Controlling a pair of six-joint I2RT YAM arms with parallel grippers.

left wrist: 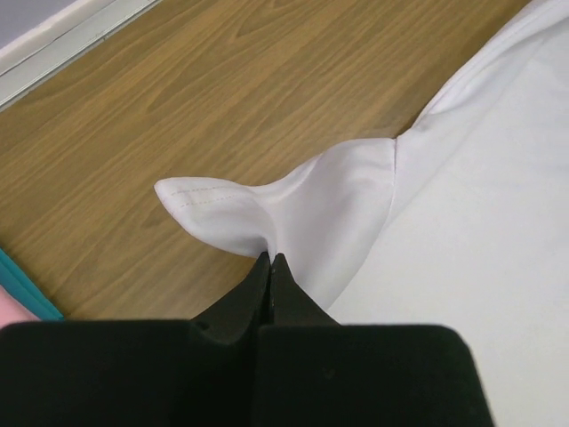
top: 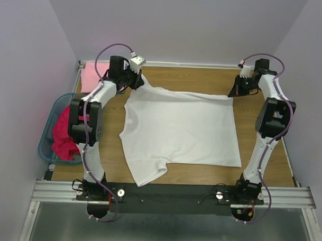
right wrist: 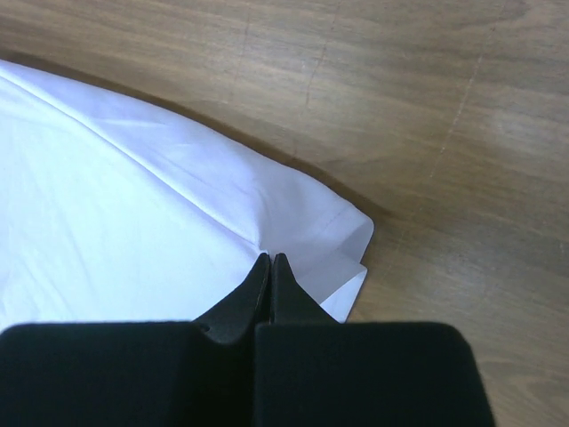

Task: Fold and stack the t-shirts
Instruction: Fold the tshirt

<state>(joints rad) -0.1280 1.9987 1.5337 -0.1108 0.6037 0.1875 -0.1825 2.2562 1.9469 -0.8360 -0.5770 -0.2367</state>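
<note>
Left tool (left wrist: 270,260) is clamped on the far sleeve of the white shirt (top: 182,129); right tool (right wrist: 270,260) is clamped on its far hem corner. Spread on the surface (top: 205,79), the shirt runs left to right, neck toward the left, hem toward the right. Red shirt (top: 62,134) sits in the basket (top: 45,148) at left, pink shirt (top: 92,76) just beyond.

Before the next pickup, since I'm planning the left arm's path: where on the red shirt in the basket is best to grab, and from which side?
Probably the bunched crest of the red shirt, which lies within the rim of the teal basket. Come straight down from above: the basket walls block a sideways approach, and the crumpled folds offer an easy pinch.
</note>
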